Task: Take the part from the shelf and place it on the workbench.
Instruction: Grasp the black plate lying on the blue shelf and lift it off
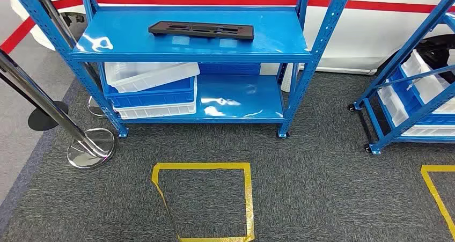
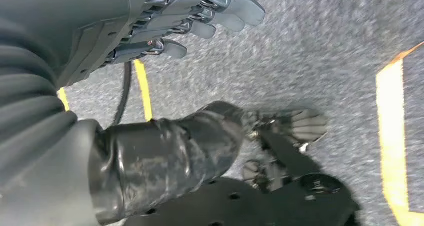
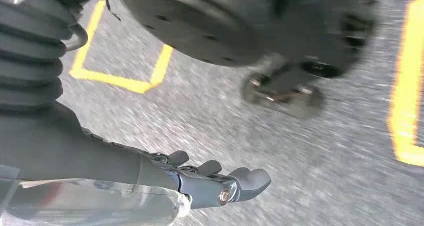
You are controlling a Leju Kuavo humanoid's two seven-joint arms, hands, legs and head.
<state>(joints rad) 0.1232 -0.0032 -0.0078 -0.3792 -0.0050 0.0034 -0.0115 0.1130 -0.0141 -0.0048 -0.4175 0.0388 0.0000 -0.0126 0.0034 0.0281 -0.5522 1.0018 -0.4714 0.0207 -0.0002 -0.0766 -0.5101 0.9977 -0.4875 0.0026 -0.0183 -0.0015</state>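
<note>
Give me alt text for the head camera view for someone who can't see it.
A flat black part lies on the top shelf of a blue metal shelf unit, with white and blue bins stacked on its lower shelf at left. On the grey carpet in front is a yellow tape square; chrome stanchions stand left.

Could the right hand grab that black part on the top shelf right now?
Probably not yet. The right hand hangs low over the carpet, holding nothing, while the part lies on the shelf across open floor. Nothing blocks it.

Motion blur smears the carpet (image 3: 310,151) in both wrist views, and the second shelf (image 1: 424,92) is cut off at the edge
</note>
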